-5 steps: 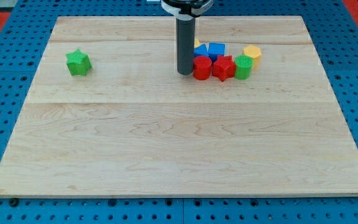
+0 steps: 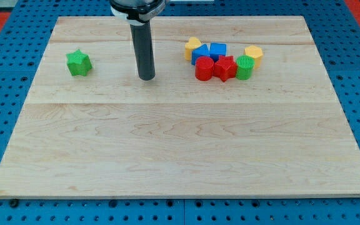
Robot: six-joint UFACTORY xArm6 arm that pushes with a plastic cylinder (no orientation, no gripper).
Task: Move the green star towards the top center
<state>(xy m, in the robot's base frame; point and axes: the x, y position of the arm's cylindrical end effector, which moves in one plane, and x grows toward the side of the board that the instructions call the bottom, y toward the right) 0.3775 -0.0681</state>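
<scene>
The green star lies near the board's left edge, in the upper part of the view. My tip rests on the board to the right of the star, about a hundred pixels away and slightly lower, not touching it. The rod rises straight up from the tip to the view's top edge.
A cluster of blocks sits right of the tip at the upper right: a yellow block, a blue block, another blue block, a red cylinder, a red star, a green cylinder and a yellow hexagon. The wooden board lies on a blue pegboard.
My tip has slid left, away from the red cylinder and the cluster, towards the green star. No block has moved.
</scene>
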